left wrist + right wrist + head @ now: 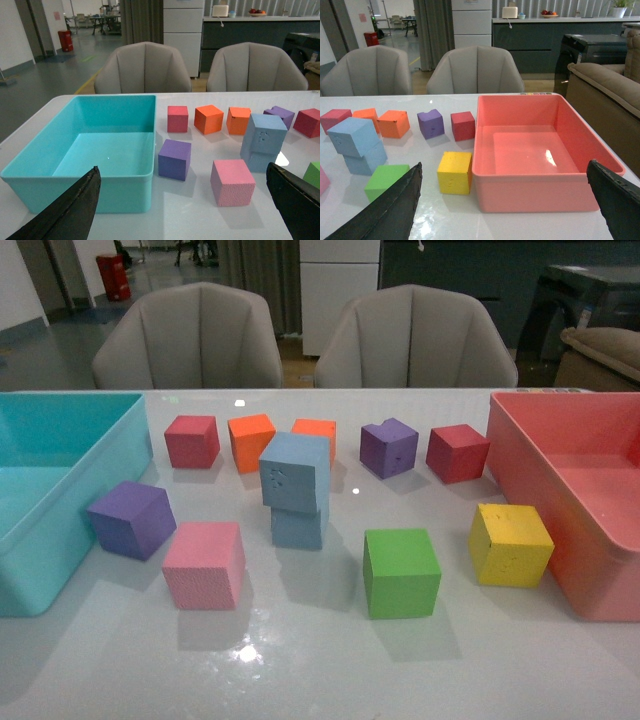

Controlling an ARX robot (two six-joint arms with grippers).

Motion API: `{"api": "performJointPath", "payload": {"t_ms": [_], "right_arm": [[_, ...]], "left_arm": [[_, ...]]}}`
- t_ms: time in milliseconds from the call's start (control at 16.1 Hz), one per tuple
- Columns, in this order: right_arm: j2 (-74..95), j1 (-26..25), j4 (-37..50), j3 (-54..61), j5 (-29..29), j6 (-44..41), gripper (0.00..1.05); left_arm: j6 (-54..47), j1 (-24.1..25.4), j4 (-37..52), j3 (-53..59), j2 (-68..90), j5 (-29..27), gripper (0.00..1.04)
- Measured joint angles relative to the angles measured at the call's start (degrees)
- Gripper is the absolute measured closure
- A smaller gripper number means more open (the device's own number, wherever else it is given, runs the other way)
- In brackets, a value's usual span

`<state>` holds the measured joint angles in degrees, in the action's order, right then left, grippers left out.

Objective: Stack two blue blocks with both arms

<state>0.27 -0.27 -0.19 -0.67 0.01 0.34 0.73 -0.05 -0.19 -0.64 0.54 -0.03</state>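
The left hand (182, 210) stood wide apart, its black fingers (70, 210) holding and touching nothing. The right hand (510, 210) was the same, spread and empty. The two pale blue foam cubes were stacked mid-table: the upper blue cube (296, 472) sat twisted, perhaps slightly overhanging, on the lower blue cube (299, 527), well ahead of both hands on the glossy white table (320, 670).
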Motion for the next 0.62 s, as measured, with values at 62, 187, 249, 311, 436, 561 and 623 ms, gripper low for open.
{"api": "performJointPath", "payload": {"t_ms": [62,187,249,311,436,561,623], "right_arm": [[0.0,0.0,0.0,0.0,0.0,0.0,0.06],[0.0,0.0,0.0,0.0,0.0,0.0,0.06],[0.0,0.0,0.0,0.0,0.0,0.0,0.06],[0.0,0.0,0.0,0.0,0.0,0.0,0.06],[0.0,0.0,0.0,0.0,0.0,0.0,0.06],[0.0,0.0,0.0,0.0,0.0,0.0,0.06],[0.0,0.0,0.0,0.0,0.0,0.0,0.06]], "left_arm": [[0.0,0.0,0.0,0.0,0.0,0.0,0.07],[0.0,0.0,0.0,0.0,0.0,0.0,0.07],[0.0,0.0,0.0,0.0,0.0,0.0,0.07],[0.0,0.0,0.0,0.0,0.0,0.0,0.07],[0.0,0.0,0.0,0.0,0.0,0.0,0.07],[0.0,0.0,0.0,0.0,0.0,0.0,0.07],[0.0,0.0,0.0,0.0,0.0,0.0,0.07]]}}
